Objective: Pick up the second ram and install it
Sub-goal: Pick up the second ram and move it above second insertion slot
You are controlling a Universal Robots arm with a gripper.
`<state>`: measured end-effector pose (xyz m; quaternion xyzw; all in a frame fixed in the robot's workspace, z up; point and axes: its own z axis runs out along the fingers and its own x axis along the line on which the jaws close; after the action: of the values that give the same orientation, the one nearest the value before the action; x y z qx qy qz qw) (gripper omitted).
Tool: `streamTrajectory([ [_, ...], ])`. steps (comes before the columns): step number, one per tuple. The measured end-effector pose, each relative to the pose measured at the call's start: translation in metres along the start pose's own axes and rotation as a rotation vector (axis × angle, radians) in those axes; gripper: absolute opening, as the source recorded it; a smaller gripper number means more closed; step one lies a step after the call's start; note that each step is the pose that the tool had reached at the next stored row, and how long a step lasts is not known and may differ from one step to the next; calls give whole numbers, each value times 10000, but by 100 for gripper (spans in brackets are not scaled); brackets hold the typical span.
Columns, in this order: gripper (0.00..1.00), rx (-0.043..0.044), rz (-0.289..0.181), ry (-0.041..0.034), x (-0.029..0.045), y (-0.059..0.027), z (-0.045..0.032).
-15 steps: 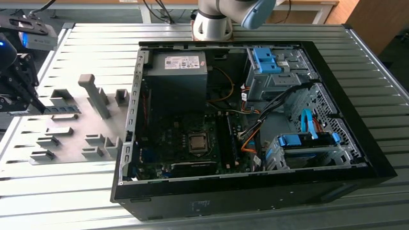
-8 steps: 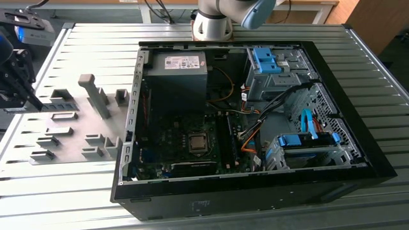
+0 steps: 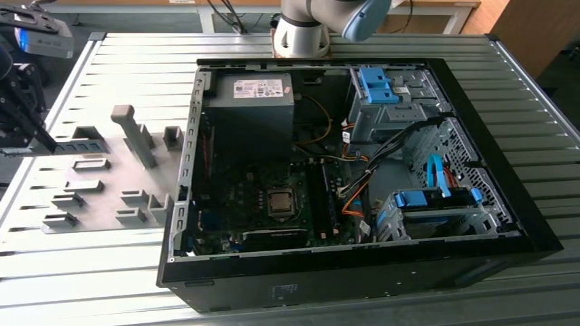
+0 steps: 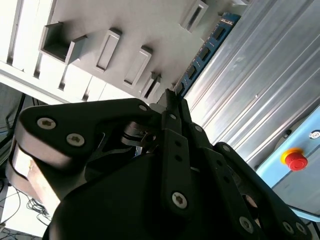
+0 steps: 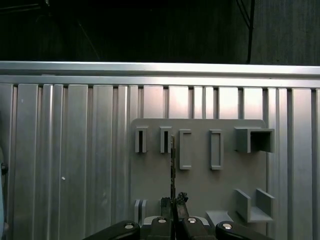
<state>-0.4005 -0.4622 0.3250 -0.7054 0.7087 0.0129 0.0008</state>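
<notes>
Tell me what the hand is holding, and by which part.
The hand grips the second ram by its middle; both ends of the stick jut out free.

A ribbed metal tabletop (image 3: 127, 61) is seen. An open black computer case (image 3: 363, 288) is laid on it, on its side. Just beside the case, at the exterior view's left, a grey holder plate (image 3: 104, 180) with raised blocks (image 3: 136, 139) is set.

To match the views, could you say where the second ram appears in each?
Exterior view: second ram at the exterior view's left, by the holder plate.
First wrist view: edge-on in the gripper, over the plate.
Second wrist view: blue strip past the gripper.
Landmark: holder plate.
</notes>
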Motion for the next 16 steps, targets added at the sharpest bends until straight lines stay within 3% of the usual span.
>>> streamTrajectory([
  [16,14,0,0,6,-6,4,-217],
])
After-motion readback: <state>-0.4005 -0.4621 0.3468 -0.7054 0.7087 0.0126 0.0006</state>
